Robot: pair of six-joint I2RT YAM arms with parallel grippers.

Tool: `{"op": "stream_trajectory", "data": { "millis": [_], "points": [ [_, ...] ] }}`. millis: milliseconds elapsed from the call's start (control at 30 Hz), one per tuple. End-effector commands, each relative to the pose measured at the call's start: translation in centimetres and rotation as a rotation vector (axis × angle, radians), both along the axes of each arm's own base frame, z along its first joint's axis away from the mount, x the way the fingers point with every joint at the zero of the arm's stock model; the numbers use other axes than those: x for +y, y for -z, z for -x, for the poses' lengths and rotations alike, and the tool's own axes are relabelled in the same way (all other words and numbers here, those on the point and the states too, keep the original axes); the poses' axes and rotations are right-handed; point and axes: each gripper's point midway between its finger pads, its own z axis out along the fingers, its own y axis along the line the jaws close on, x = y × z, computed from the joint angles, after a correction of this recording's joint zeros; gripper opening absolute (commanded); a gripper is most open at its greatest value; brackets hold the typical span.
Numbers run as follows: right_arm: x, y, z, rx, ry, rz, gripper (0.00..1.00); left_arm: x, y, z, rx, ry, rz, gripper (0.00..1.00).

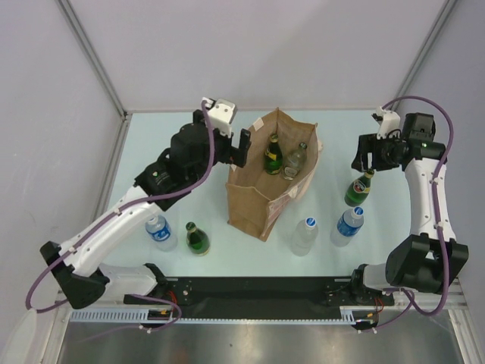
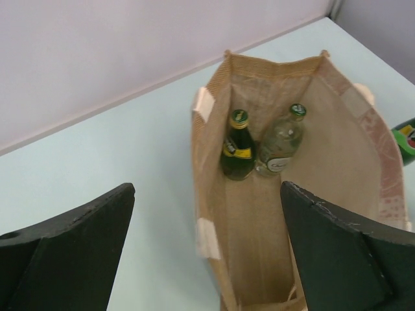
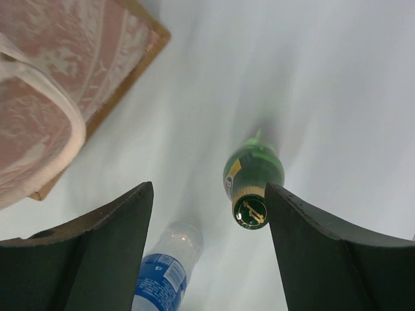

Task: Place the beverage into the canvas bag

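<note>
Green bottle (image 3: 253, 176) is standing between the right gripper's (image 3: 209, 189) parted jaws, seemingly needing a pinch, left gripper (image 2: 207, 186) hovering wide over the canvas bag (image 2: 327, 162).

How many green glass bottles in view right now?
3. One green bottle inside the canvas bag, beside a clear bottle. Another stands near-left of the bag. The third stands right of the bag, under the right gripper. Part of the bag's floor is hidden.

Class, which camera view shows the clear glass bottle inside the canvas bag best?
The left wrist view: it looks into the canvas bag and shows the clear glass bottle, cap to label, beside a green bottle. The top external view shows it small; the right wrist view, only the bag's outside.
</note>
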Motion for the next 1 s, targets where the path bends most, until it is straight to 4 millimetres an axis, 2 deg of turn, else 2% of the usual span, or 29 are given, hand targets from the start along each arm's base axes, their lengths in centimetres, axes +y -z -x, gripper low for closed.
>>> {"op": "stream_trajectory", "data": {
  "millis": [0, 200, 333, 767, 967],
  "points": [
    [-1.7, 0.5, 0.8, 0.0, 0.063, 0.07, 0.75, 3.5, -1.3, 0.5, -0.027, -0.103, 0.037, 1.0],
    [-2.4, 2.1, 0.7, 0.031, 0.083, 0.085, 0.72, 4.7, -1.3, 1.0, -0.026, -0.13, 0.026, 1.0],
    [-2.6, 3.2, 0.7, 0.069, 0.083, 0.091, 0.66, 4.9, -0.9, 1.1, -0.016, -0.134, 0.025, 1.0],
    [-3.0, 4.8, 0.8, 0.112, 0.082, 0.108, 0.57, 5.4, 0.6, 1.5, 0.012, -0.142, 0.003, 1.0],
    [-3.0, 5.2, 0.3, 0.116, 0.076, 0.103, 0.49, 5.4, 0.9, 1.6, 0.021, -0.141, 0.005, 1.0]
  ]
}}
